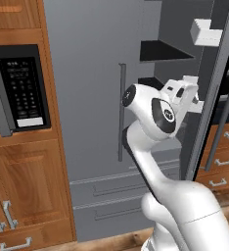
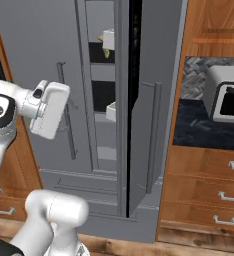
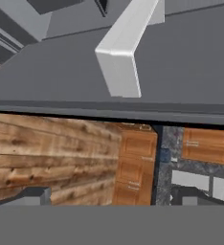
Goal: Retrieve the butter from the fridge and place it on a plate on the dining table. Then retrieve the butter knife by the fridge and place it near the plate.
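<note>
One tall matte grey French-door fridge (image 2: pixel 49 60) stands with its right door (image 2: pixel 144 145) swung open. One pale yellow-green stick of butter (image 2: pixel 106 51) shows on an upper shelf inside, above and well beyond the white arm's two-finger gripper (image 1: pixel 192 98), whose jaws are spread wide, empty.

Half hidden behind the tall matte grey fridge (image 2: pixel 34 55) door edge: pale yellow-green butter stick (image 2: pixel 105 51), shape uncertain.
</note>
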Motion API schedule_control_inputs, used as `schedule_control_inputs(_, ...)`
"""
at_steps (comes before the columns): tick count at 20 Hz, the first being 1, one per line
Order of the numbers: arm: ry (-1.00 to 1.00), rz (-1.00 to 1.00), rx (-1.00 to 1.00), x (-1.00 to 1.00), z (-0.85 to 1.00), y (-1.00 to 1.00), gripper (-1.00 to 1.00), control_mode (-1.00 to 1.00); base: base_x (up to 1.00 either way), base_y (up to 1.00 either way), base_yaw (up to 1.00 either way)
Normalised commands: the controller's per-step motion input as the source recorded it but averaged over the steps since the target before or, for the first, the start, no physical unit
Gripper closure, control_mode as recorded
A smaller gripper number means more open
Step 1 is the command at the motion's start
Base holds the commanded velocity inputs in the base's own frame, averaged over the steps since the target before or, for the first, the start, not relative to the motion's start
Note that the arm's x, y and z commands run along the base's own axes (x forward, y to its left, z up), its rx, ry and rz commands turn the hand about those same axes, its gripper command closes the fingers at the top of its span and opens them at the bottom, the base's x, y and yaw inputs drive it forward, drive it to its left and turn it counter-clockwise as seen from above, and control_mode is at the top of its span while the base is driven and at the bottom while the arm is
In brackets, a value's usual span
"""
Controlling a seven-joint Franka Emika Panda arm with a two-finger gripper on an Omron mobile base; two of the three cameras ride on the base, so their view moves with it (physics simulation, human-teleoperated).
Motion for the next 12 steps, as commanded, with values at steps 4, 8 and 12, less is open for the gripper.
schedule_control_inputs(4, 0.00, 0.00, 0.00, 0.69, -0.11, -0.39, -1.00, -1.00, 0.00, 0.00, 0.00)
schedule_control_inputs(8, -0.01, 0.01, 0.00, 0.57, -0.26, -0.15, -1.00, -1.00, 0.00, 0.00, 0.00)
schedule_control_inputs(12, -0.06, 0.00, 0.00, 0.46, -0.29, 0.00, -1.00, -1.00, 0.00, 0.00, 0.00)
